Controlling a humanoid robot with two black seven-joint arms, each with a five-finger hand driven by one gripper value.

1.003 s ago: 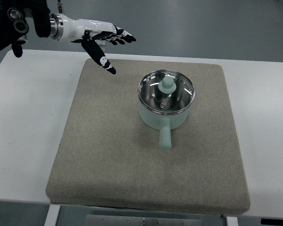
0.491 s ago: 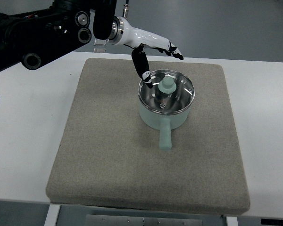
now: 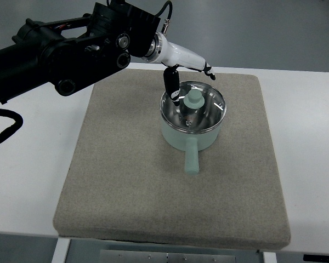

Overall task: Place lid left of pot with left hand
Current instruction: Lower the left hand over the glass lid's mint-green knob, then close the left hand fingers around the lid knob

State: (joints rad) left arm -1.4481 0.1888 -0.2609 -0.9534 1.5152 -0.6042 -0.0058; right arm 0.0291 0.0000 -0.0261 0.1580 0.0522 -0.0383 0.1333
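I see a white bench [image 3: 30, 164] filling most of the view, with a square grey-beige fabric mat [image 3: 126, 175] laid on it, corners rounded. Beyond the far edge is grey-blue floor [image 3: 263, 27], smooth, with soft light patches. Lighting is even, shadows faint. No walls or windows in view.

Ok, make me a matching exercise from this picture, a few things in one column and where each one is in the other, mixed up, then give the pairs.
Things:
1. lid
2. left hand
3. pot
4. mat

Places:
A. lying flat on the white table
B. sitting on top of the pot, knob up
C. standing on the mat, handle pointing toward the near edge
D. reaching in over the far rim of the pot

Pairs: 1-B, 2-D, 3-C, 4-A
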